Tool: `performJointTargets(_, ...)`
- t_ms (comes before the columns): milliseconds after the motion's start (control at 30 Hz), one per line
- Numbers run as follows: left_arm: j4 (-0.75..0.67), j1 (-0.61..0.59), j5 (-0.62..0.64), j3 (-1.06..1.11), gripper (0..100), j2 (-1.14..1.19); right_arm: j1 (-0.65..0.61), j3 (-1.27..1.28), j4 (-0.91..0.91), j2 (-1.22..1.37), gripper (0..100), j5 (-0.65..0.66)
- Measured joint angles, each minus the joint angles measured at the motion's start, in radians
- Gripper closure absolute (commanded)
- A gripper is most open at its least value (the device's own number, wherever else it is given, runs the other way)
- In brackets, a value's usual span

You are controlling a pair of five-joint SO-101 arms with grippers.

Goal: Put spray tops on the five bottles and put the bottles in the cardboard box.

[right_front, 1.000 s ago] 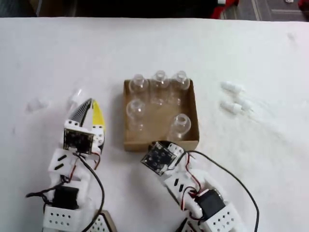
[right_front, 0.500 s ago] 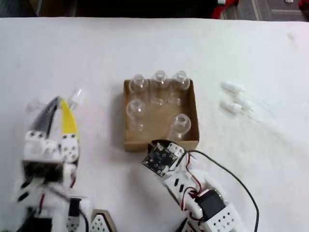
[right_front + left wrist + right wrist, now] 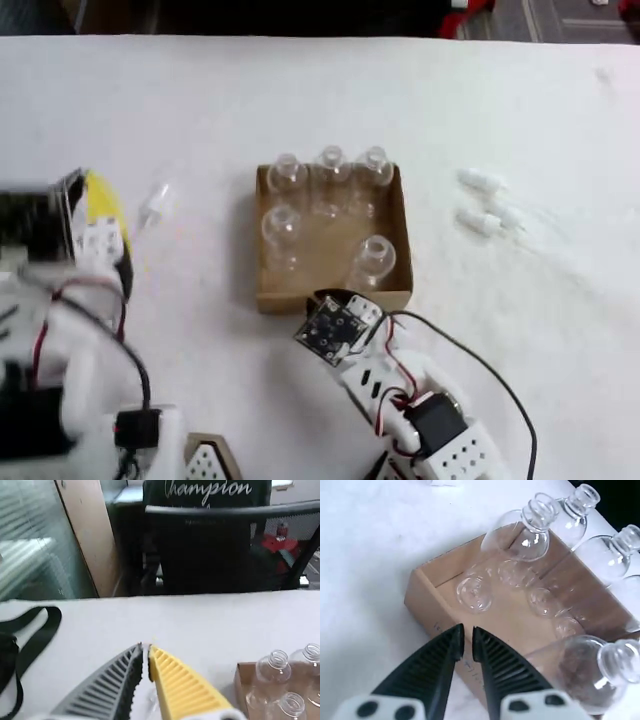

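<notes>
Although all five bottles (image 3: pixel 330 165) stand upright in the box (image 3: pixel 404 240), their necks are bare, so the capping step looks not yet begun. Three tops (image 3: pixel 482 182) lie together on the bench (image 3: pixel 300 90) right of the box, well apart from it; two more tops lie left of it. The right gripper (image 3: pixel 467 632) sits just over the box's near wall, its fingers closed to a thin slit with nothing between them. The left gripper (image 3: pixel 145 652) is up off the bench at the far left, fingers almost touching and empty. By my reading, the next move calls for a gripper to open, come down on a top (the two on the left lie nearest the left arm) and carry it to a bottle neck while the bottle is steadied.
</notes>
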Motion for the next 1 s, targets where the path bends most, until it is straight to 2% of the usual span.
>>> performJointTargets(100,0.038,0.000,0.068,-0.058,97,0.127,0.000,0.000,0.000,0.000,98.1,0.000)
performJointTargets(267,0.038,0.000,0.084,-0.072,97,0.184,0.000,0.000,0.000,0.000,98.1,0.043)
performJointTargets(400,0.040,-0.005,-0.060,-0.072,97,0.193,0.000,0.000,0.000,0.000,98.1,0.046)
performJointTargets(500,0.069,-0.071,-0.117,-0.083,97,0.233,0.000,0.000,0.000,0.000,98.1,0.046)
performJointTargets(633,0.087,-0.164,-0.186,-0.157,97,0.430,0.000,0.000,0.000,0.000,98.1,0.048)
performJointTargets(833,0.175,-0.189,-0.450,-0.256,98,0.810,0.000,0.000,0.000,0.000,98.1,0.048)
performJointTargets(1000,0.232,-0.218,-0.474,-0.354,97,1.008,0.000,0.000,0.000,0.000,98.1,0.048)
